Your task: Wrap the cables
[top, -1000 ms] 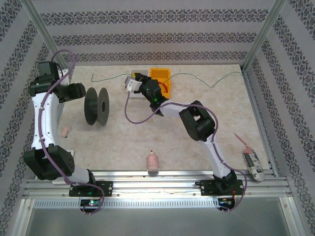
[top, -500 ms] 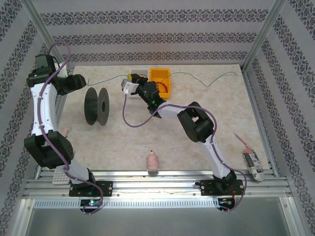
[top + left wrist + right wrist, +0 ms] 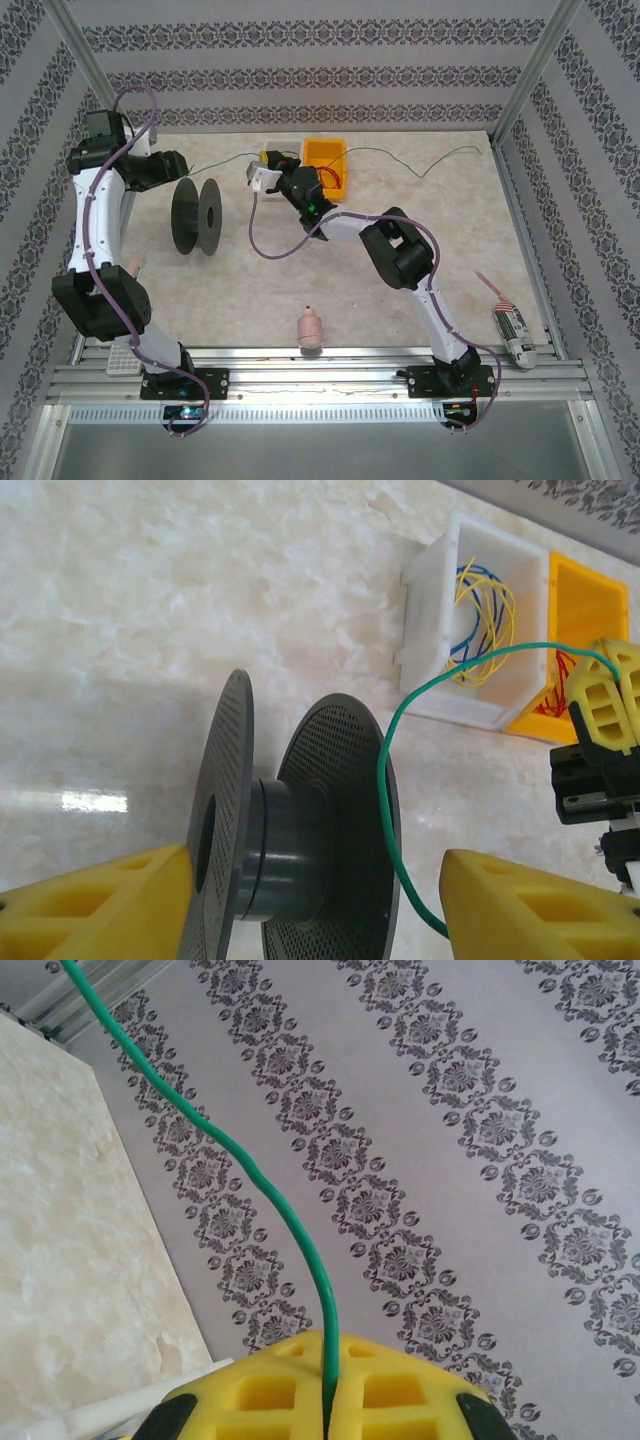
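Clamping the green cable (image 3: 380,780), the right jaws sit by the white bin (image 3: 425,610) at the counter's (image 3: 230,290) far edge; the left jaws stand released, facing the black spool (image 3: 300,850).

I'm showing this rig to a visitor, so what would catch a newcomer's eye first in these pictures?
First the black perforated plastic spool, standing on edge left of the table's centre, with the open left tool close by. Then the thin green wire, pinched in the shut yellow-fingered right tool and arcing past the spool's flange. By that tool sit a white bin of yellow and blue wires and a yellow bin.
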You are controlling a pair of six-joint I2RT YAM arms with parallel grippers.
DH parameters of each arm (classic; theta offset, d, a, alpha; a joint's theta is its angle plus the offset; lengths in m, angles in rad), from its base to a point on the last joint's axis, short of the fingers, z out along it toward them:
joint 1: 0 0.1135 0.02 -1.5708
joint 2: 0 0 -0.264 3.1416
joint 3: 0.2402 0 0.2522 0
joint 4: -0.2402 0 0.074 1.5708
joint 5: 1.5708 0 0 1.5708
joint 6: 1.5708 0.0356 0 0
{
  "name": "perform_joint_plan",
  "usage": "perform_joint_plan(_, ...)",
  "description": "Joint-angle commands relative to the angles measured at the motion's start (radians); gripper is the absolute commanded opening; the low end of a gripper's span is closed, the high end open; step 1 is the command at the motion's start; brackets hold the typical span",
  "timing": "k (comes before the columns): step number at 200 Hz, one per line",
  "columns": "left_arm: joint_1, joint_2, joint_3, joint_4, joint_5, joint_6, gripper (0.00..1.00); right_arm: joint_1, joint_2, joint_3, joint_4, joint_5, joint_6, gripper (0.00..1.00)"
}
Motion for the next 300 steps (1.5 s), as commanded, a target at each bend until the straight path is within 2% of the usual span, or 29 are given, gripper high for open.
perform_joint_plan(1,-0.01,-0.021,-0.024,0.05,0.023,-0.017,0.67,0.015,0.017,0.008,0.027,0.008,-0.004,0.0)
perform_joint_plan(96,-0.024,-0.05,-0.094,0.078,0.059,-0.027,0.67,0.018,0.028,0.03,0.013,0.01,0.002,0.0)
perform_joint_plan(191,-0.035,0.043,-0.002,0.07,0.116,-0.03,0.67,0.029,0.029,0.037,0.009,0.024,0.003,0.0)
perform_joint_plan(300,-0.035,-0.015,-0.033,-0.014,0.069,0.034,0.67,0.029,0.048,0.127,-0.026,0.131,0.029,0.0)
